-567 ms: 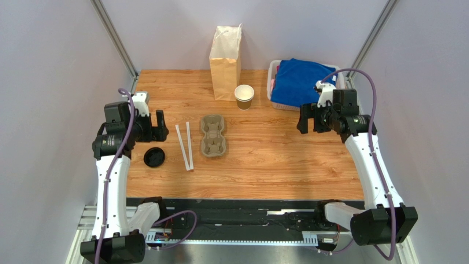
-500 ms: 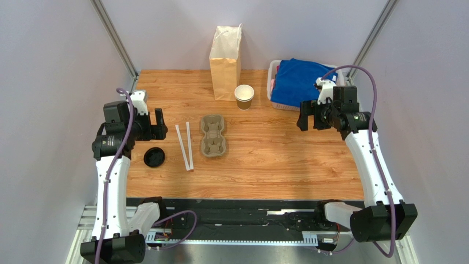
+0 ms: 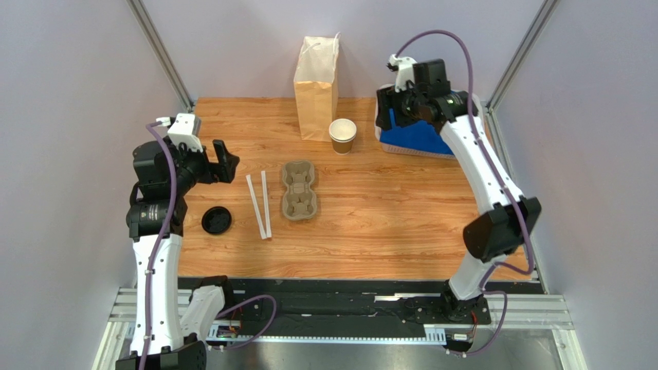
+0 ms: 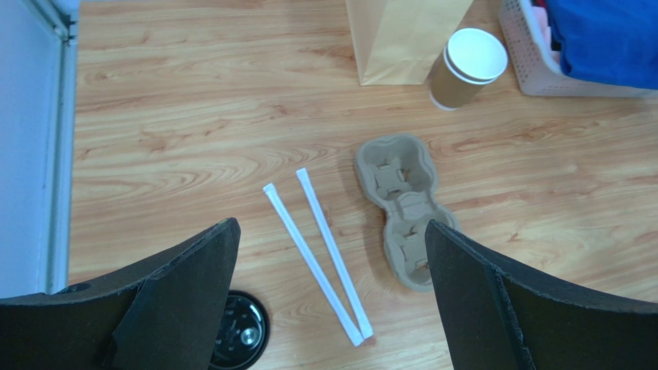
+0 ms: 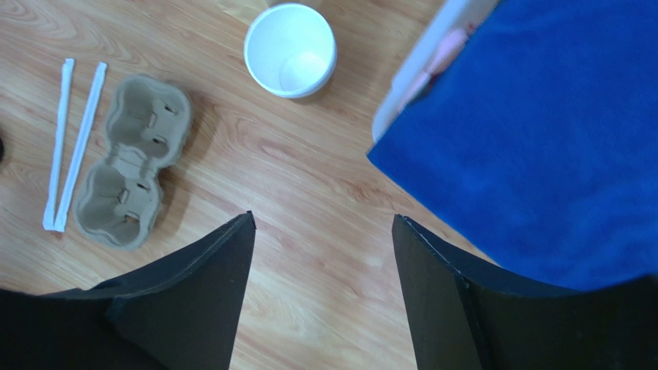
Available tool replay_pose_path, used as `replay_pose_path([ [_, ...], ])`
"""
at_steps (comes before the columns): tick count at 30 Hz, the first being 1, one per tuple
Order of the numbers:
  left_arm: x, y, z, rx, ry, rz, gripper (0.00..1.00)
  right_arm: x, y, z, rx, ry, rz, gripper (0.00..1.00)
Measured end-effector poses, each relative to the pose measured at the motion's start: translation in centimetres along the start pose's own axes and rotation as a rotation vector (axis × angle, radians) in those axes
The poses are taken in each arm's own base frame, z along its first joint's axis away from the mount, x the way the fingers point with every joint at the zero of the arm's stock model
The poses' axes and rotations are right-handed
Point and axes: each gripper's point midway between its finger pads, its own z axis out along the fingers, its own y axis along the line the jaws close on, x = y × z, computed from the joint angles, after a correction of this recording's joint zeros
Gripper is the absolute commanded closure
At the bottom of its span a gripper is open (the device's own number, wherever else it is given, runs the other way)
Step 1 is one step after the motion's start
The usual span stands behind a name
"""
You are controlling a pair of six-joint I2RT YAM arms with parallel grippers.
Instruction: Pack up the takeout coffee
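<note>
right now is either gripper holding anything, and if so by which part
Nothing is held. The left gripper and the right gripper are both open, with nothing between their fingers.

Top external: fixed high behind the arm bases, tilted down and forward, far view, whole tabletop in frame.
Left wrist: over the left side, faces down toward the far side, mid range. The left fingers fill the bottom corners.
Right wrist: over the far right, nearly straight down, closest view. The right fingers sit along the bottom edge.
All three share the cup carrier and the two straws.
</note>
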Motion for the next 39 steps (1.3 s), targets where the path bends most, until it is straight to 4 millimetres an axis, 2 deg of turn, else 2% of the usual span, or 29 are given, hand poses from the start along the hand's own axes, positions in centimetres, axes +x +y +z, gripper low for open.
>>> replay_pose_path([
  [3,-0.2,-0.5,0.4,0.038,-0.017,-0.008,0.01,-1.7,1.1,3.2,-0.023,0.001,0.005,0.39],
  [7,0.4,-0.9,1.0,0.068,-0.015,-0.022,0.01,-2.6,1.6,8.1,-0.036,0.018,0.045,0.46],
  [10,1.0,-1.0,1.4,0.084,-0.008,-0.034,0.01,-1.9,1.5,11.3,-0.036,0.049,0.078,0.56],
  [12,1.3,-1.2,1.5,0.092,-0.005,-0.043,0.01,-0.9,1.4,13.4,-0.028,0.079,0.102,0.57],
  [16,1.3,-1.3,1.7,0.102,-0.011,-0.048,0.01,1.2,1.0,16.1,-0.010,0.132,0.140,0.57],
  [21,1.1,-1.3,2.0,0.109,-0.026,-0.043,0.01,2.6,0.4,18.2,0.009,0.161,0.164,0.60],
  [31,2.6,-1.1,2.9,0.112,-0.001,-0.060,0.01,2.4,0.1,20.3,0.014,0.130,0.185,0.63],
  [35,2.6,-1.0,3.1,0.112,0.000,-0.066,0.01,2.3,0.1,20.8,0.014,0.123,0.194,0.68],
  [39,2.7,-0.9,3.4,0.112,0.001,-0.071,0.01,2.2,0.1,21.3,0.014,0.117,0.202,0.68],
])
